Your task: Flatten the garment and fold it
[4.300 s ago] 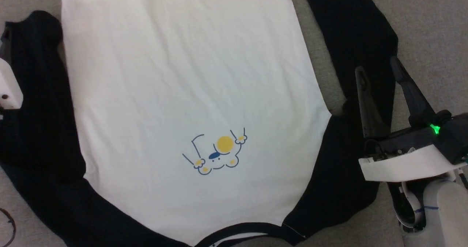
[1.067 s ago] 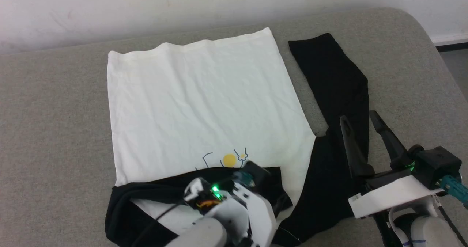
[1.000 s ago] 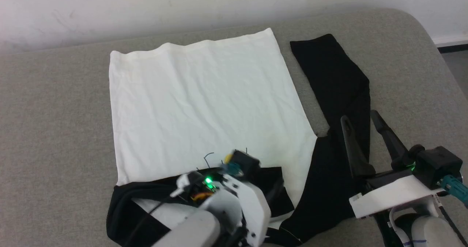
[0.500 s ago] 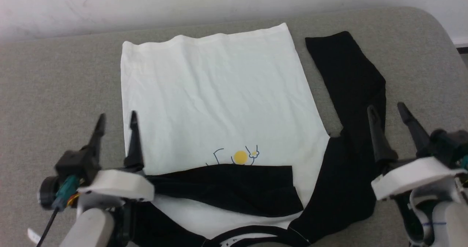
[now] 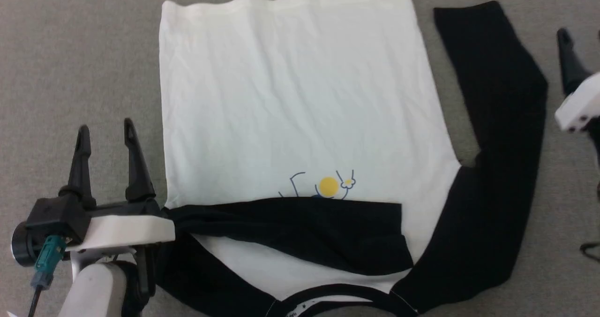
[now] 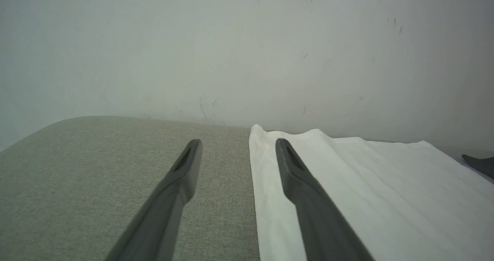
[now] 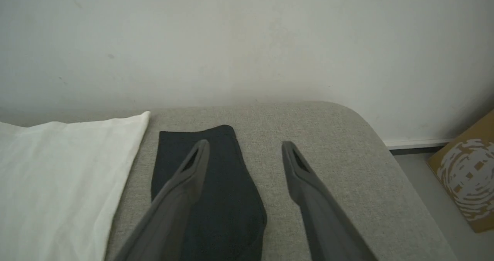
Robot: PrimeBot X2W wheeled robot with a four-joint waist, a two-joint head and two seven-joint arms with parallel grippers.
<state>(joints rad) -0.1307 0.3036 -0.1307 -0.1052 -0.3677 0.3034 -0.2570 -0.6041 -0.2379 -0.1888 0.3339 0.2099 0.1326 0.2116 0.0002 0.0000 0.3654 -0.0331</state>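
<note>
Garment [image 5: 290, 96], neck-label lettering [image 5: 296, 312] unreadable

Soft, even, dim light; faint shadows, no glare, slightly grainy throughout.

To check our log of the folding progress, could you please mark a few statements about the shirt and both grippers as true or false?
1. One black sleeve lies folded across the white body of the garment. True.
2. The other sleeve is folded in as well. False: it lies spread out on the gray cushion beside the body.
3. The left gripper grips the garment. False: its fingers stand open and empty beside the shirt's edge.
4. The folded sleeve covers part of the chest print. True.
5. The right gripper is open. True.
</note>
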